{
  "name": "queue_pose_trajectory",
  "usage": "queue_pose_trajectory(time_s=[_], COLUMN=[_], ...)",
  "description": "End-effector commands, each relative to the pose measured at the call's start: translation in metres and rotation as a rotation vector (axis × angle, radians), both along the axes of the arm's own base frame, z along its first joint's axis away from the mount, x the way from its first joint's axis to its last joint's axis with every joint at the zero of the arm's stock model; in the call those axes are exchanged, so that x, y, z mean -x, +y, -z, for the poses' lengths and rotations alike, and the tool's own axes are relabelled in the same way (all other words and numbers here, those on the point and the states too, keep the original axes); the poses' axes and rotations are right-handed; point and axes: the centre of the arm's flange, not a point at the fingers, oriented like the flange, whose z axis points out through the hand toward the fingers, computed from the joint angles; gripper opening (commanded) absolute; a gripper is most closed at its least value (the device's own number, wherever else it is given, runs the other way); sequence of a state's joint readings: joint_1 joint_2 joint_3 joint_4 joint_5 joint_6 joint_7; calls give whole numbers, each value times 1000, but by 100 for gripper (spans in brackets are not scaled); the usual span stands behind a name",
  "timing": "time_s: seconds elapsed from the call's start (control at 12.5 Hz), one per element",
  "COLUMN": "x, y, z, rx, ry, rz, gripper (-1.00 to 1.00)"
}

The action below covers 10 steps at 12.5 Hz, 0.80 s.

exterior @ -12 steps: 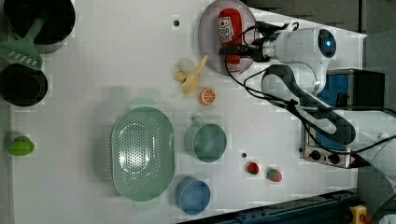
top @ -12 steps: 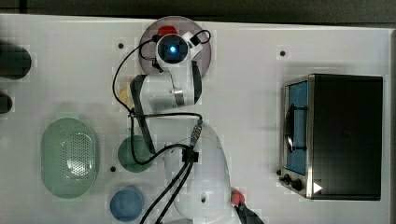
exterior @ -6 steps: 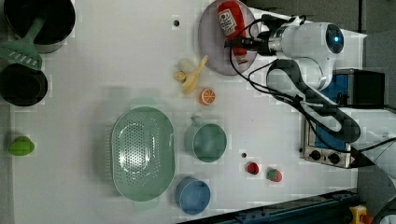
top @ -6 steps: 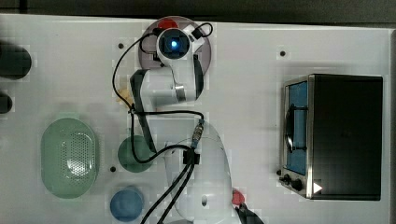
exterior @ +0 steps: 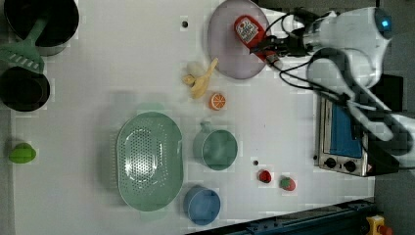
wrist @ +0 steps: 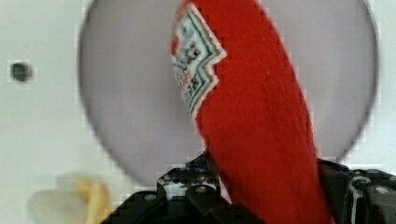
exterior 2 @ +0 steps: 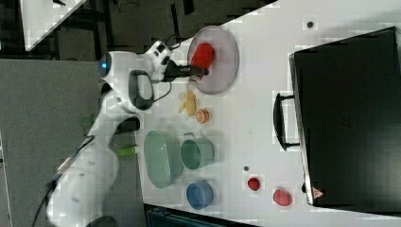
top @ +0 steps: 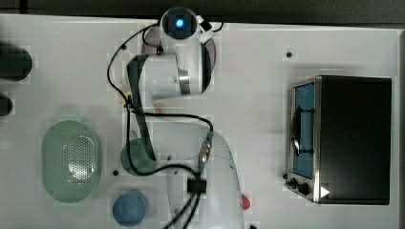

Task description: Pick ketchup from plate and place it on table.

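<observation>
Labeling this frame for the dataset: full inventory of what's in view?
ketchup: 1, red, white label, in the gripper over the plate
plate: 1, lilac-grey, table's far edge
table: 1, white
colander: 1, pale green, oval
cup: 1, teal, beside colander
bowl: 1, blue
banana: 1, yellow, by plate
orange half: 1
red pieces: 2, near oven
lime: 1, green
dark pots: 2
toaster oven: 1, black
gripper: 1, closed on ketchup
</observation>
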<state>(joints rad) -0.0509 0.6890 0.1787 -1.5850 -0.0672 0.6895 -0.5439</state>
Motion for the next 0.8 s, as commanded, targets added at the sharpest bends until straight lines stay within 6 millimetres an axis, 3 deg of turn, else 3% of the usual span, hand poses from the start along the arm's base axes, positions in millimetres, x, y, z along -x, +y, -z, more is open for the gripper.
queue_pose_trajectory(time_s=[0.08, 0.24, 0.4, 0.8], x=[-11, 11, 38, 111], y=[-43, -65, -84, -101], z=[-128, -146, -150, -128], rx=[-47, -30, -10, 28], ry=[-109, -84, -65, -21], rz=[108, 135, 163, 203], gripper=[21, 21, 21, 21])
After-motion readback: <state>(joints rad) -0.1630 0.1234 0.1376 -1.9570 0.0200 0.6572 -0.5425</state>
